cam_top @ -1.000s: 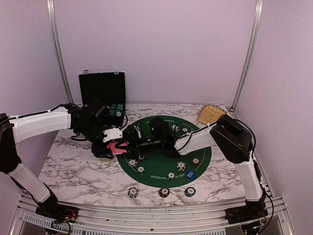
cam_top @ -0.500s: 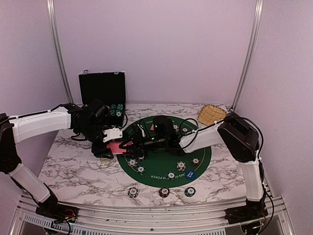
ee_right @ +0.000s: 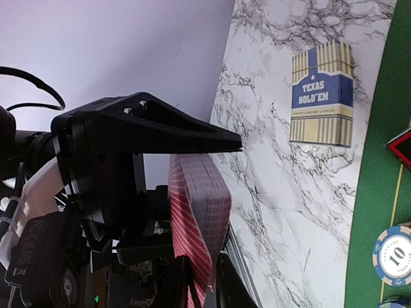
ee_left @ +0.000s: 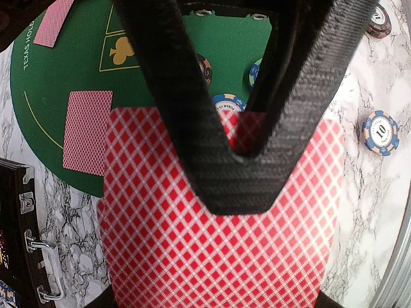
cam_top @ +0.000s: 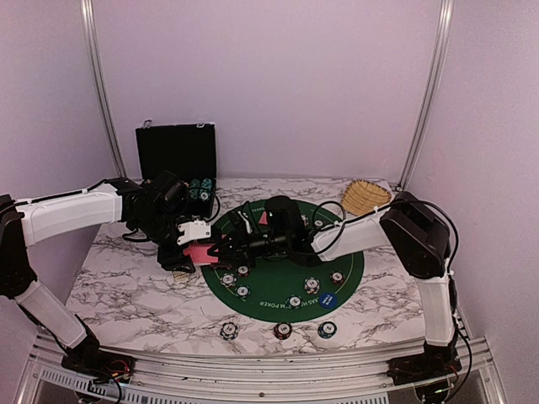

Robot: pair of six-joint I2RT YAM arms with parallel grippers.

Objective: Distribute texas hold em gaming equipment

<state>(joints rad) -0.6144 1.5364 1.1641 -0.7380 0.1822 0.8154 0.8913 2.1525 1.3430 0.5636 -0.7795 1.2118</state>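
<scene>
The left hand [ee_left: 241,173] is closed on a deck of red-backed cards [ee_left: 218,269], with both fingers clamped on its two side edges. The deck is held off the bench [cam_top: 126,286], over the left rim of the green mat [cam_top: 269,282]. In the left wrist view the right hand's fingers cover the deck's top middle, and the frame cuts off its lower edge.

The right hand [ee_right: 204,282] reaches across the mat to the deck. Its fingers show as dark stubs at the bottom of the right wrist view, one on each side of the deck's lower edge, with a narrow gap. Cannot tell whether they pinch a card or only flank it. The top view does not settle it: both hands merge into one dark cluster.

Near the deck, left wrist view:
- One single card [ee_left: 87,131] lies face down on the mat just left of the deck, fully visible.
- A second card [ee_left: 54,22] is cut off by the top edge.
- Some chips [ee_left: 228,102] are partly hidden behind the fingers.
- A blue-and-cream chip marked 10 [ee_left: 380,133] lies on the marble to the right.

Right wrist view:
- A card box [ee_right: 321,96] printed TEXAS HOLD'EM lies flat on the bench just off the mat.
- Only a corner of the red-black marker [ee_right: 401,147] shows at the right edge.

Top view:
- More chips and a blue button [cam_top: 328,300] sit on the mat's near half.
- A row of three chips [cam_top: 283,330] sits on the marble at the near edge.
- The black case [cam_top: 175,151] stands open at back left, its tray partly behind the left arm.
- The basket [cam_top: 364,196] is at back right.
</scene>
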